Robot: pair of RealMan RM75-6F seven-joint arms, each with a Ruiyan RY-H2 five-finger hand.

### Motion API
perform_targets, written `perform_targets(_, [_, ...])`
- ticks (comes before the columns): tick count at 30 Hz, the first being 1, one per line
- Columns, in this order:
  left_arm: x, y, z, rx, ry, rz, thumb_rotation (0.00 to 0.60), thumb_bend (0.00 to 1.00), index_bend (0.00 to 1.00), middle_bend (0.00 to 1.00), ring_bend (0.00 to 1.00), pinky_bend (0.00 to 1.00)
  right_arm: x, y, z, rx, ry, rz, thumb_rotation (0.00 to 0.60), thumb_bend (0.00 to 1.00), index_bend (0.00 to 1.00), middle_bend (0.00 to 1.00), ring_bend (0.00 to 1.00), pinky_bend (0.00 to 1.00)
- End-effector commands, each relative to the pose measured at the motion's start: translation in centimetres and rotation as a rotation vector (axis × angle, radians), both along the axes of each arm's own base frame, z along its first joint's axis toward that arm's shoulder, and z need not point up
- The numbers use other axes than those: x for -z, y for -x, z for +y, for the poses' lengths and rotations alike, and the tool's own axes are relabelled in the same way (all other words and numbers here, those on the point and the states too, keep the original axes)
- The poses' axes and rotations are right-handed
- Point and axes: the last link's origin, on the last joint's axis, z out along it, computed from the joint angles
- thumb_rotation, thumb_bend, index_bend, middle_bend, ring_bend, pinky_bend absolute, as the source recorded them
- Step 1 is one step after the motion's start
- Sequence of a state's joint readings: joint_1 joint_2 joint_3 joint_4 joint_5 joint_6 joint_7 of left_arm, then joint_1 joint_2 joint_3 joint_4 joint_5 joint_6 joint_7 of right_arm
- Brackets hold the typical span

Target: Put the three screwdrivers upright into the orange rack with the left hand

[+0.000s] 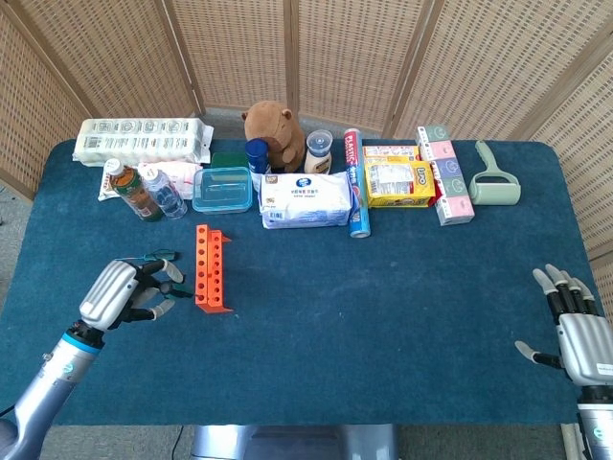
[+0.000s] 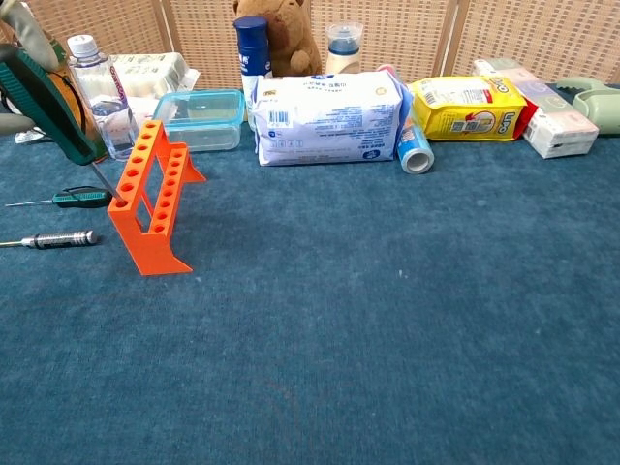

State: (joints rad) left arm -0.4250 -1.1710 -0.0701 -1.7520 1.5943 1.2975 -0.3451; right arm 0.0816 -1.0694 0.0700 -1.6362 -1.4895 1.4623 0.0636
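Note:
The orange rack (image 1: 211, 268) (image 2: 155, 201) stands left of centre on the blue table. My left hand (image 1: 129, 292) is just left of it and grips a green-handled screwdriver (image 2: 48, 97). That tool is tilted, and its thin shaft runs down to the rack's near left end; whether the tip sits in a hole I cannot tell. A second green-handled screwdriver (image 2: 82, 198) and a silver-handled screwdriver (image 2: 58, 238) lie flat on the cloth left of the rack. My right hand (image 1: 575, 331) hovers open above the table's right front edge, holding nothing.
Behind the rack stand two bottles (image 2: 97, 92) and a clear blue-lidded box (image 1: 222, 188). A wipes pack (image 1: 306, 199), a plush toy (image 1: 273, 129), a yellow pack (image 1: 397, 180) and a lint roller (image 1: 495, 177) line the back.

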Motion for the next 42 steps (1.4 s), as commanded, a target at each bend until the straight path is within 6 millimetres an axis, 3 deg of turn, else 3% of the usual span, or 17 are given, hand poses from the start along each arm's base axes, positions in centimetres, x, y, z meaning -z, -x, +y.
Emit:
perform_targets(1, [0.2, 0.2, 0.0, -0.008, 0.004, 0.011, 0.6, 0.41, 0.65, 1.0, 1.0, 1.0, 0.0, 0.0, 0.0, 0.0, 0.0, -0.001, 0.6, 0.0, 0.0, 0.03, 0.0, 0.02])
perform_targets(20, [1.7, 0.2, 0.7, -0.037, 0.023, 0.048, 0.6, 0.41, 0.65, 1.0, 1.0, 0.99, -0.1, 0.1, -0.1, 0.004, -0.004, -0.006, 0.6, 0.0, 0.0, 0.03, 0.0, 0.02])
perform_targets(27, [2.2, 0.3, 0.9, -0.058, 0.04, 0.07, 0.6, 0.41, 0.59, 0.98, 1.0, 0.98, -0.2, 0.1, -0.1, 0.004, -0.002, -0.009, 0.6, 0.0, 0.0, 0.03, 0.0, 0.02])
perform_targets(42, [2.7, 0.0, 1.3, -0.08, 0.052, 0.104, 0.6, 0.35, 0.22, 0.92, 1.0, 0.97, -0.2, 0.2, -0.1, 0.011, -0.014, -0.011, 0.6, 0.01, 0.0, 0.03, 0.0, 0.02])
